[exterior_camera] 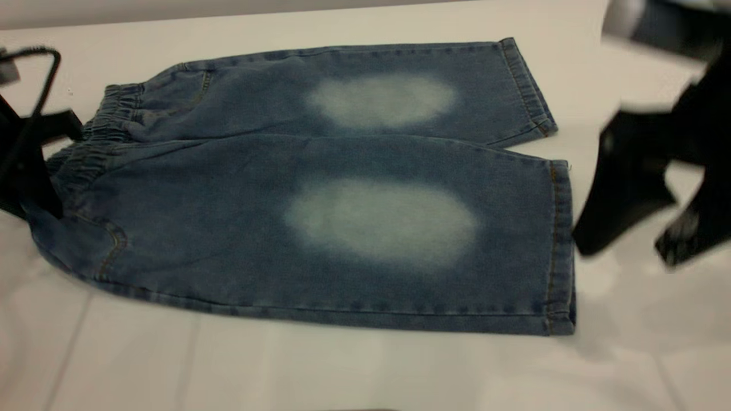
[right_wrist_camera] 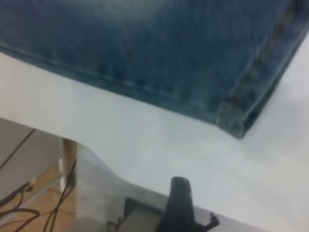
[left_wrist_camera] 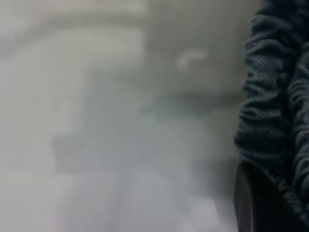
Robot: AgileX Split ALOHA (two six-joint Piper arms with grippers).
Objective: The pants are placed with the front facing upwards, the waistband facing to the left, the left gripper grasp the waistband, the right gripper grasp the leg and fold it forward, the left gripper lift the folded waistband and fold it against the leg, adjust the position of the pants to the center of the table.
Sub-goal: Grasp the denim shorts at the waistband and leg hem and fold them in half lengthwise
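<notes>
Pants (exterior_camera: 320,188) are seen in the exterior view spread flat on the table (exterior_camera: 365,371), waistband (exterior_camera: 97,142) at left with the left gripper (exterior_camera: 34,165) against it, its grip not discernible; the right gripper (exterior_camera: 622,251) is held spread apart, just beside the near leg's (exterior_camera: 400,228) hem. Left wrist view: ruched waistband (left_wrist_camera: 275,96) is shown close up beside one dark finger (left_wrist_camera: 253,203). Right wrist view: the leg's hem corner (right_wrist_camera: 231,116) is shown lying on the table (right_wrist_camera: 145,145).

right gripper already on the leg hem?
No. In the exterior view the right gripper hangs over bare table just past the near leg hem, not touching the denim.
</notes>
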